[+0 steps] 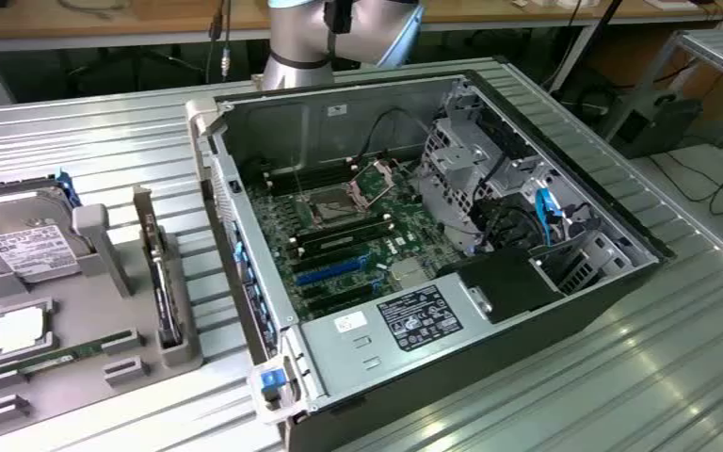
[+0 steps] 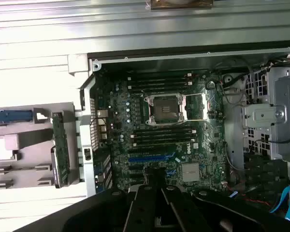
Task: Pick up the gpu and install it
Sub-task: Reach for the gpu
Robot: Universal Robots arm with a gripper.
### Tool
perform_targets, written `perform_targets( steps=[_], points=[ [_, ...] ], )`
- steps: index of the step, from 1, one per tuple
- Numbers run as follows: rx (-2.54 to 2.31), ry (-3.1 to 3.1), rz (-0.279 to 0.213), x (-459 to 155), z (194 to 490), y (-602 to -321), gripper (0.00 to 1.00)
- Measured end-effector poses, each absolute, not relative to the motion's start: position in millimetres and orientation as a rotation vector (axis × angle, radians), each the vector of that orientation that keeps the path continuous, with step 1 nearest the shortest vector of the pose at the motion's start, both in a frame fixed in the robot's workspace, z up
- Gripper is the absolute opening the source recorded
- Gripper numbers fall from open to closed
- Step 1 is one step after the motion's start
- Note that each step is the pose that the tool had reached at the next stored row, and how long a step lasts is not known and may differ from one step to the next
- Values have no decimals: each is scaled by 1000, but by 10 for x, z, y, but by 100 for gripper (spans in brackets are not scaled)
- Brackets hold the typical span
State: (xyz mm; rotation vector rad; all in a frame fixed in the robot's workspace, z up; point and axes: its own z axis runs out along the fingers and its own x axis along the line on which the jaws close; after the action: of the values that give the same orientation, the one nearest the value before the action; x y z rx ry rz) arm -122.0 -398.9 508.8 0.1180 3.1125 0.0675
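Ribbed metal table (image 1: 663, 377) carries an open case (image 1: 289, 122) and, at the exterior view's left, a grey holder (image 1: 86, 320). The gpu (image 1: 161, 287) stands on edge in the holder, just beside the case wall, untouched. The gripper (image 2: 156, 182) hangs over the motherboard (image 2: 121, 111), jaws drawn together, gripping nothing.

The gpu (image 1: 165, 292) is green, the motherboard (image 1: 393, 226) green, the tray (image 1: 79, 325) grey.

— Where's the arm (image 1: 317, 42)?
— Its grey segment stands upright, high in the exterior view.
— And the pincer (image 2: 156, 176)?
— Facing downward, dark fingers (image 2: 142, 203) drawn together, gripping nothing.
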Motion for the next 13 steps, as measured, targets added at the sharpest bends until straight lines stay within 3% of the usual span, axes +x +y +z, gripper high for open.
perform_targets(
  steps=[13],
  points=[
    [118,3112,68,-1245,5124,-3995,11]
  ],
)
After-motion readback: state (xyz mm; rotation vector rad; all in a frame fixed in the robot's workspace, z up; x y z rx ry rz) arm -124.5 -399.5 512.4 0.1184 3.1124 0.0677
